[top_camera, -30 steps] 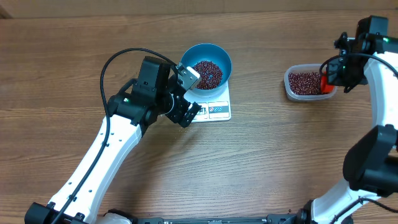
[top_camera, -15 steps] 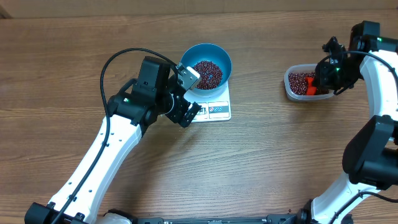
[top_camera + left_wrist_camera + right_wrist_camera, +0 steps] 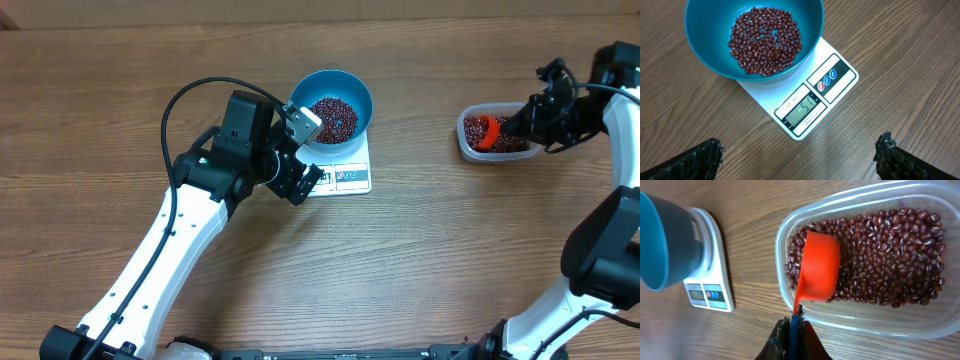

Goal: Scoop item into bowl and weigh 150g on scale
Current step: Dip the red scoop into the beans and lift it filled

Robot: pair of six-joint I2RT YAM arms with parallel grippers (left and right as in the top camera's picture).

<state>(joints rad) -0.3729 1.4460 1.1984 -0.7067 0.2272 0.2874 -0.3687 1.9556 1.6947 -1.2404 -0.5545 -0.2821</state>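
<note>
the right arm reaches across to the far right of the wooden table (image 3: 450, 250), wrist turned so the right gripper (image 3: 792, 330) points down into the tub (image 3: 865, 325). its jaws are pressed together on the thin handle of an orange scoop (image 3: 820, 270), whose cup lies on the beans (image 3: 890, 255) at the tub's end nearer the scale, smooth outer side toward the wrist camera; whether it holds anything cannot be told.

the left arm bends up from the near edge, its left gripper (image 3: 797, 152) hanging over the table just before the scale (image 3: 765, 95), fingers spread wide apart and touching nothing.

the blue bowl (image 3: 705, 45) sits on the scale, overhanging its far end and leaving the display and three buttons uncovered. a shallow heap of beans lies in its bottom. bowl and tub stand well apart with bare wood between.

the tub is clear plastic, rectangular with rounded corners; the bowl is smooth and round; the scale is flat and white; the beans are small, oval, dark red-brown.
</note>
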